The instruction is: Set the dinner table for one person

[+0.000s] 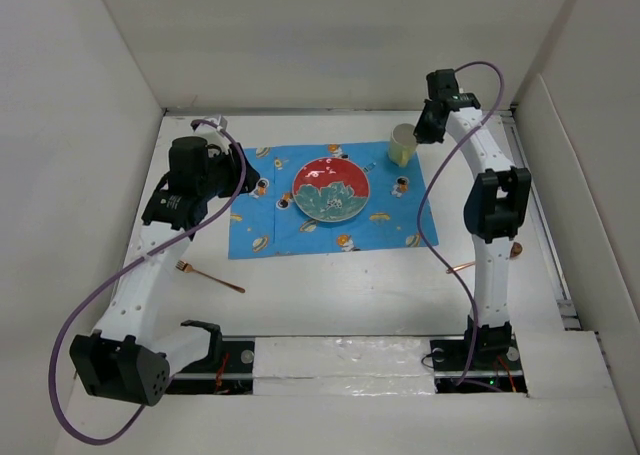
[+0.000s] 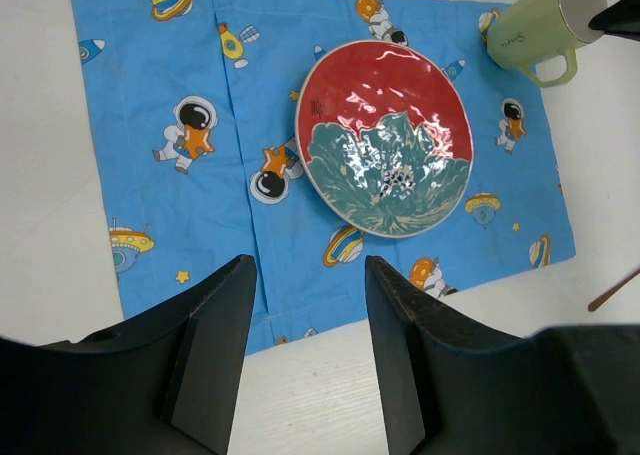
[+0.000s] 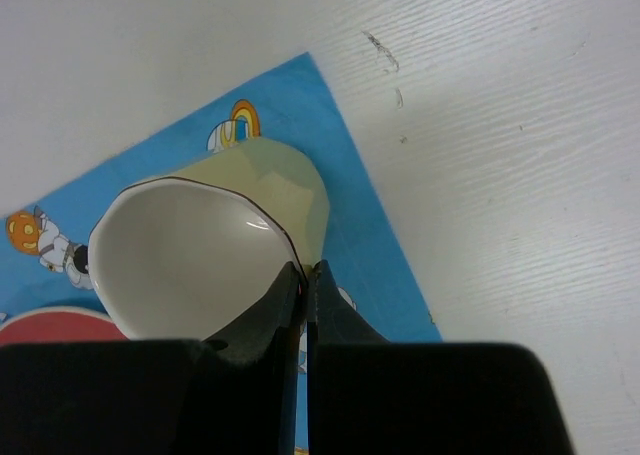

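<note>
A red and teal plate lies in the middle of a blue space-patterned placemat on the white dinner table; both show in the left wrist view, plate, placemat. A pale green mug stands at the placemat's far right corner. My right gripper is shut on the mug's rim, one finger inside and one outside. My left gripper is open and empty, above the placemat's left edge. A copper fork lies near the left arm.
A copper utensil lies partly hidden behind the right arm, and its tip shows in the left wrist view. White walls bound the table at the left, back and right.
</note>
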